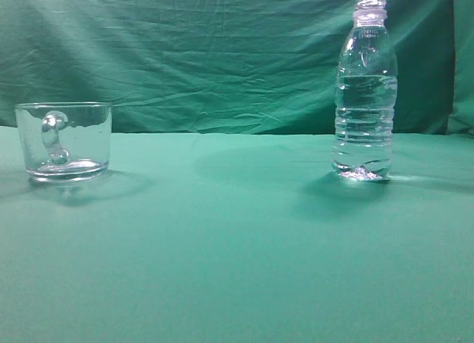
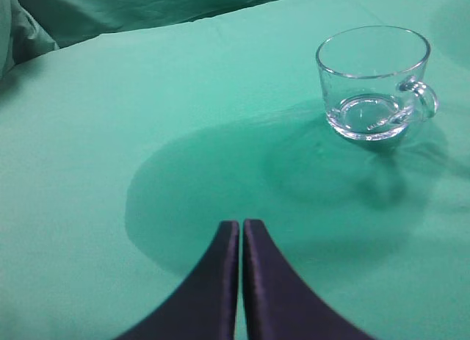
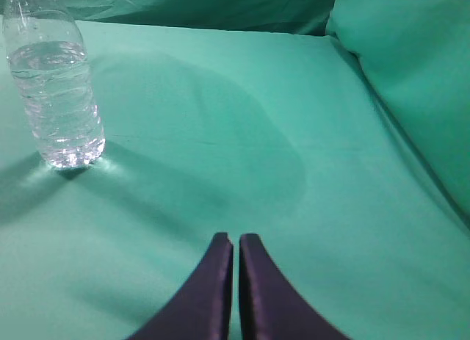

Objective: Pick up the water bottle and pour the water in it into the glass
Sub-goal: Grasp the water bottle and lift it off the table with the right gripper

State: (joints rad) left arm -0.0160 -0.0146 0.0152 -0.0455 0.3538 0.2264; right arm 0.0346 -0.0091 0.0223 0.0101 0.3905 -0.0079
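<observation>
Stood upright on green cloth [image 1: 237,247]: small clear ribbed plastic water bottle [image 1: 364,98], well apart from short clear handled glass [image 1: 64,141]. Lay ahead and left of right gripper [image 3: 236,241], the nearer one, jaws together. Left gripper [image 2: 241,226] likewise closed, empty.

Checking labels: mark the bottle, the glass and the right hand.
bottle [image 1: 364,106]: exterior view, on the ribbed body.
glass [image 2: 373,76]: left wrist view, on the side wall.
right hand [image 3: 236,244]: right wrist view, between the closed fingertips.
</observation>
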